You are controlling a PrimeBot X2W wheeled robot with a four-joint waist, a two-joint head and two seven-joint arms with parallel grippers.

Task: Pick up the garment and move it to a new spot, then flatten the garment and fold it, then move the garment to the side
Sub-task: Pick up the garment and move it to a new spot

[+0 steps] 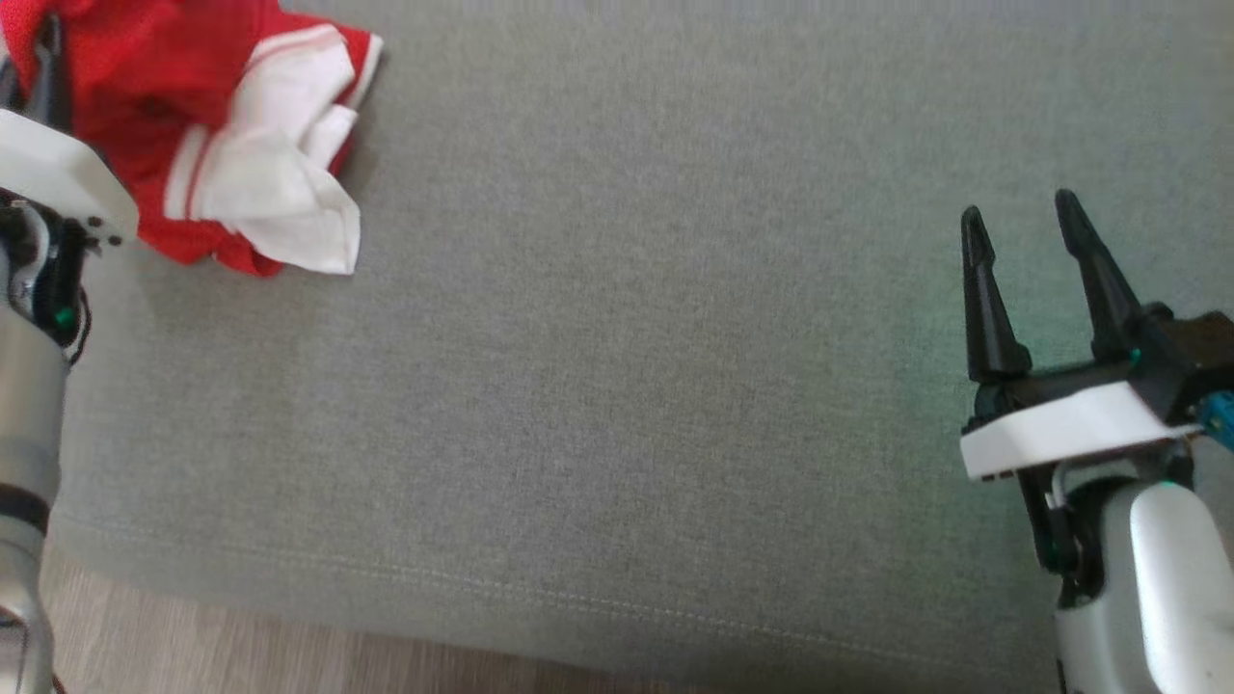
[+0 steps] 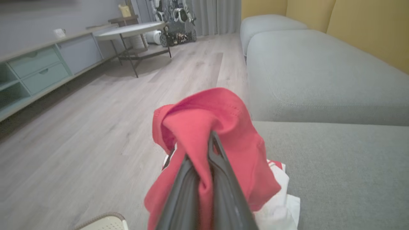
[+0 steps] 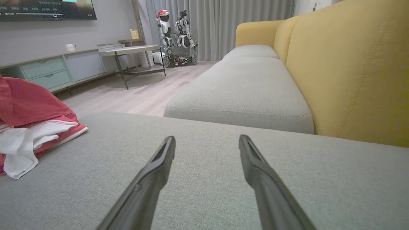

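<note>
Head view: the red-and-white garment lies crumpled at the top left of the grey cushion. The left gripper reaches into its red cloth. The right gripper hovers at the lower right, well apart from the garment, fingers spread and empty.

Left wrist view: the left gripper's fingers are clenched on a raised red fold, near the cushion's edge by the floor.

Right wrist view: the right gripper's fingers stand wide over bare cushion, with the garment at the left.
</note>
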